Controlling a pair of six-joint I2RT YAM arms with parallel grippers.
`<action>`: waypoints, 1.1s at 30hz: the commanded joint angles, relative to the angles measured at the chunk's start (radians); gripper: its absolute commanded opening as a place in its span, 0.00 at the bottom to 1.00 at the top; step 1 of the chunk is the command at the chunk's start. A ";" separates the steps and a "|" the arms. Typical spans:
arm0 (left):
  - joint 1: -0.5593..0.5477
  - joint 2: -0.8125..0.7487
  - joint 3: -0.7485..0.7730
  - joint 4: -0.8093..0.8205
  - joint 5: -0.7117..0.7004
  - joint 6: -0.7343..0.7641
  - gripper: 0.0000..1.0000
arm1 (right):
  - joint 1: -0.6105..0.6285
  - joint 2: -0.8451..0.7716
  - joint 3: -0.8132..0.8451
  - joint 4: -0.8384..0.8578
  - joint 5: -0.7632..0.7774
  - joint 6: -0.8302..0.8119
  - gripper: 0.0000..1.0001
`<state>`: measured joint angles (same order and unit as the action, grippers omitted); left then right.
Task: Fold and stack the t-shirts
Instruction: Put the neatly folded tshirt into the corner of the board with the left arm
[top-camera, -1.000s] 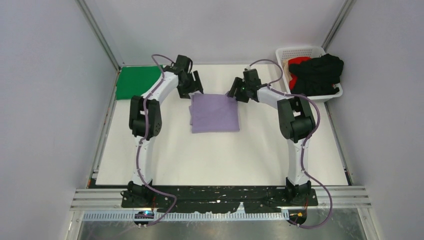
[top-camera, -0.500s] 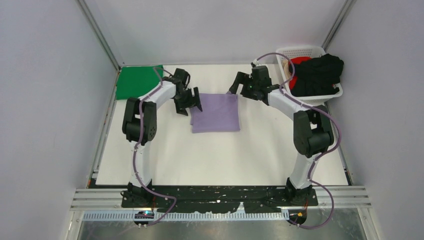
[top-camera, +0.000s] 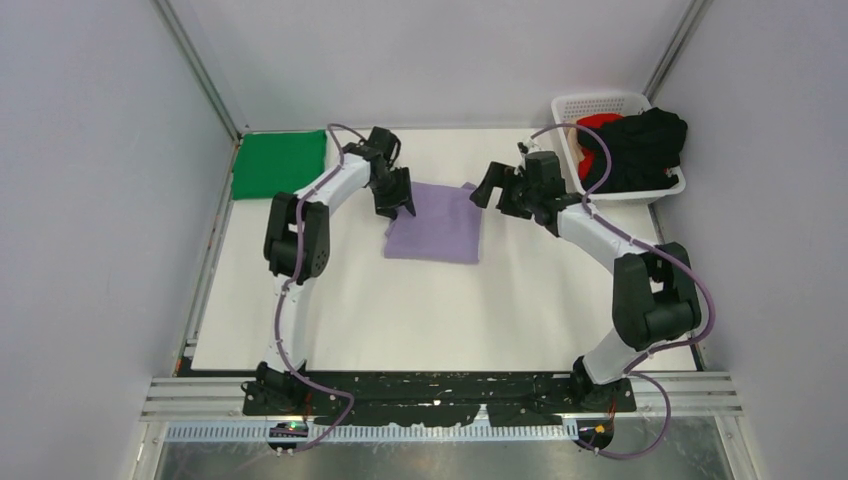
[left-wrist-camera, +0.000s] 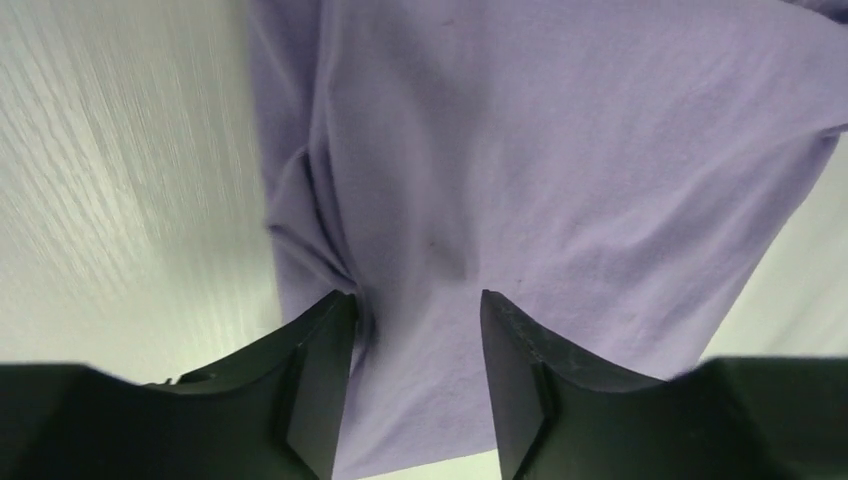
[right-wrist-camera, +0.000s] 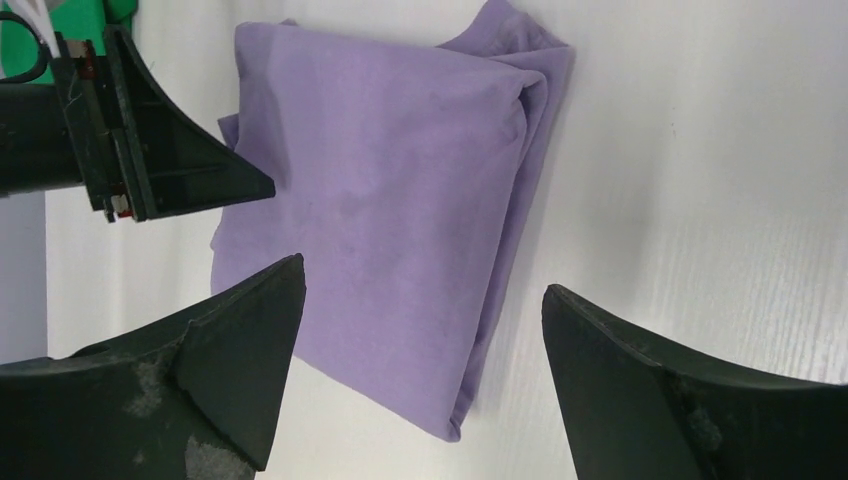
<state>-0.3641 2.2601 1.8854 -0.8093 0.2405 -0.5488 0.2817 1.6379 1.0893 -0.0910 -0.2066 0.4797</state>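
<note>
Two pincers at the far edge of the purple shirt

The left pincer (left-wrist-camera: 417, 300) has its jaws a little apart, over the far left corner of the purple t-shirt (top-camera: 435, 225). The right pincer (right-wrist-camera: 420, 280) is spread wide just beside the far right corner, holding nothing. This shirt lies folded in the middle of the table (top-camera: 450, 320), not yet stacked. The green t-shirt (top-camera: 280, 163) lies folded at the far left. The black t-shirt (top-camera: 645, 145) and red t-shirt (top-camera: 598, 122) sit unfolded in the white basket (top-camera: 600, 98). No words or labels show.
</note>
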 joint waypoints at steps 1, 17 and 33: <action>-0.012 0.037 0.114 -0.058 -0.042 -0.032 0.43 | -0.029 -0.109 -0.040 0.080 -0.051 -0.014 0.95; -0.035 0.085 0.253 -0.226 -0.175 0.078 0.00 | -0.091 -0.232 -0.117 0.084 -0.056 -0.027 0.95; 0.045 -0.069 0.062 -0.230 -0.425 0.226 0.00 | -0.093 -0.257 -0.128 0.082 0.045 -0.073 0.96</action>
<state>-0.3428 2.2784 2.0098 -1.0294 -0.1722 -0.3740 0.1925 1.4200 0.9646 -0.0498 -0.2039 0.4385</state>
